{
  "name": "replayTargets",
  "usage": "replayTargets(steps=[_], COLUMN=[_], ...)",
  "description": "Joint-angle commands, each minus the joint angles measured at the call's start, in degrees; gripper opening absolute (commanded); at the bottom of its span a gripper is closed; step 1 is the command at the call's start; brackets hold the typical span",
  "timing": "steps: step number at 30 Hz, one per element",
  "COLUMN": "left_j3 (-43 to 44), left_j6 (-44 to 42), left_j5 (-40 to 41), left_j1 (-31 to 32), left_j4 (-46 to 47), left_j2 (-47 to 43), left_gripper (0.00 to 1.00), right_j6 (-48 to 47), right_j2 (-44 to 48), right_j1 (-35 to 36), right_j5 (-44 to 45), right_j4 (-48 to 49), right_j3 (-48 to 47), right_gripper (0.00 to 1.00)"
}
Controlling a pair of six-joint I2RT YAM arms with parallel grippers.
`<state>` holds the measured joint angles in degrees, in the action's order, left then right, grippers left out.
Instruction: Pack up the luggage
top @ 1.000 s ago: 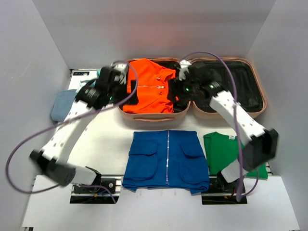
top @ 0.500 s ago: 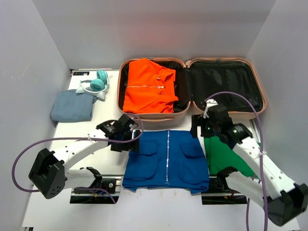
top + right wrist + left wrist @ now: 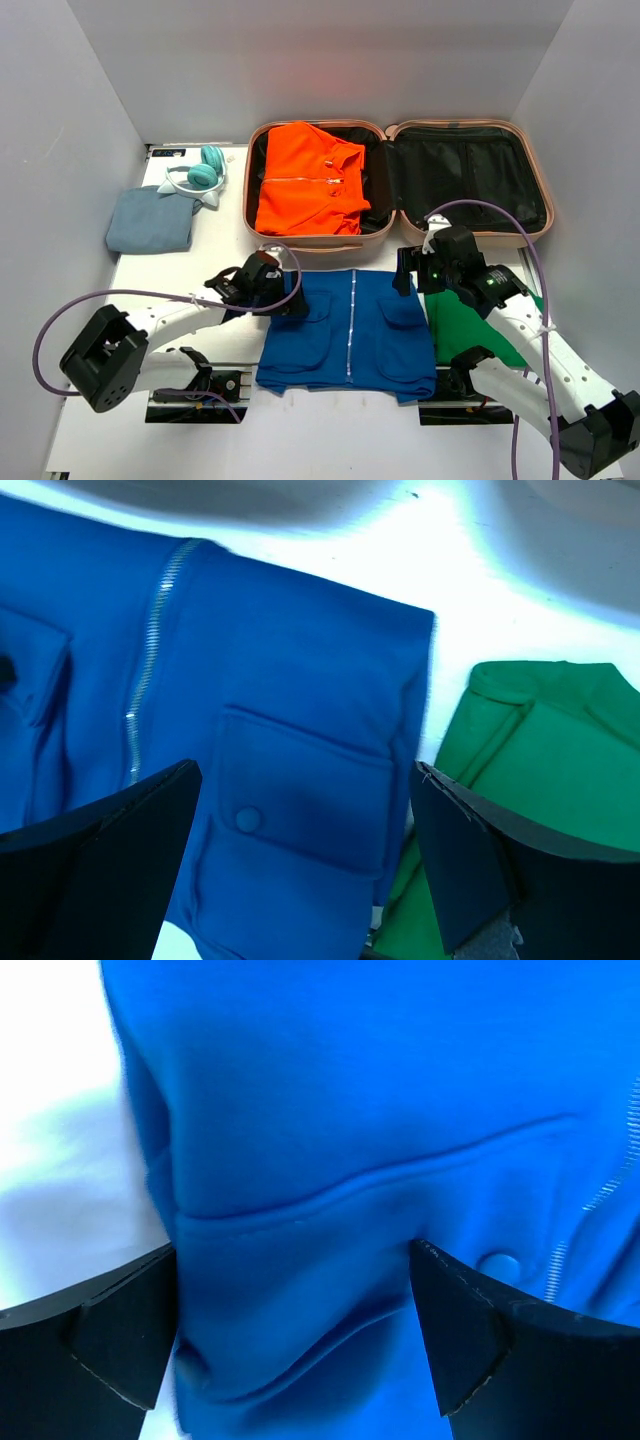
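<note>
Beneath the left gripper (image 3: pixel 288 298) and right gripper (image 3: pixel 408 276), both wide open and empty, lies a blue jacket (image 3: pixel 348 335), green shirt (image 3: pixel 462 325) beside the right fingers (image 3: pixel 470 875).

Robot lab cell: plain grey walls (image 3: pixel 60 150) box in a white worktop (image 3: pixel 160 268); left arm (image 3: pixel 180 318) and right arm (image 3: pixel 545 345) bolted to metal rails (image 3: pixel 200 385); purple cables (image 3: pixel 45 340) looping.

- One pale pink hard-shell suitcase (image 3: pixel 300 243)
- One orange zip jacket (image 3: pixel 305 190)
- One blue zip jacket (image 3: pixel 350 335)
- One green garment (image 3: pixel 465 325)
- One folded grey-blue cloth (image 3: pixel 150 222)
- One pair of teal headphones (image 3: pixel 198 177)
- Two tools: left tool (image 3: pixel 288 298), right tool (image 3: pixel 405 278)
</note>
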<state>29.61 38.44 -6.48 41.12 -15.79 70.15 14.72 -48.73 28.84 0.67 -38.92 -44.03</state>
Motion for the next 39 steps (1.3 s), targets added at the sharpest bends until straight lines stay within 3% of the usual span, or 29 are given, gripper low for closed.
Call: replayTargets(steps=[1,3,6,7,10,11,13,19,25,29,34,39], left_j3=[-5.43,-5.52,-4.21,-3.51,-1.05,0.00,0.36,0.70,7.92,15.63,25.05,31.37], left_j6=[-0.11,-0.81,-0.82,-0.73,-0.91,-1.08,-1.52,-10.03,-34.28,-51.74,-61.27,-76.71], left_j5=[-5.81,-6.26,-3.01,-2.92,-1.79,-1.17,-0.73,8.93,14.13,10.81,8.59,8.41], left_j1=[1.41,3.07,4.84,5.02,5.81,5.98,6.51,9.49,10.38,10.29,10.29,9.60], left_j4=[9.10,12.53,11.84,11.58,8.60,7.63,7.27,6.57,3.22,-0.01,-6.96,-6.09], left_j2=[4.64,6.74,10.34,11.14,14.57,15.45,15.37,4.84,-10.80,-11.09,-6.96,-4.94], left_gripper=[1.00,1.00,0.83,0.68,0.45,0.27,0.02,0.00,0.00,0.00,0.00,0.00], right_j6=[-0.92,-1.36,-1.89,-1.98,-2.07,-2.15,-2.07,-3.65,-4.79,-5.75,-7.86,-9.18], right_j2=[0.74,1.62,1.88,1.80,1.62,1.71,1.71,2.06,2.32,3.20,4.78,5.05], right_j1=[-0.19,-0.01,-0.10,-0.01,-0.10,-0.10,0.07,-0.01,-0.10,0.07,-0.10,-0.19], right_j5=[-1.46,-1.02,1.27,1.53,2.23,2.32,2.67,4.60,7.32,9.70,13.30,17.17], right_j4=[1.56,1.39,1.04,1.04,1.21,1.12,1.12,1.12,1.91,3.40,5.07,7.01], right_j3=[0.44,0.70,0.61,0.61,0.79,0.88,0.96,0.26,0.00,0.26,1.05,1.84], right_gripper=[0.90,0.90,0.90,0.90,0.90,0.90,0.90,0.90,0.90,0.90,0.90,0.90])
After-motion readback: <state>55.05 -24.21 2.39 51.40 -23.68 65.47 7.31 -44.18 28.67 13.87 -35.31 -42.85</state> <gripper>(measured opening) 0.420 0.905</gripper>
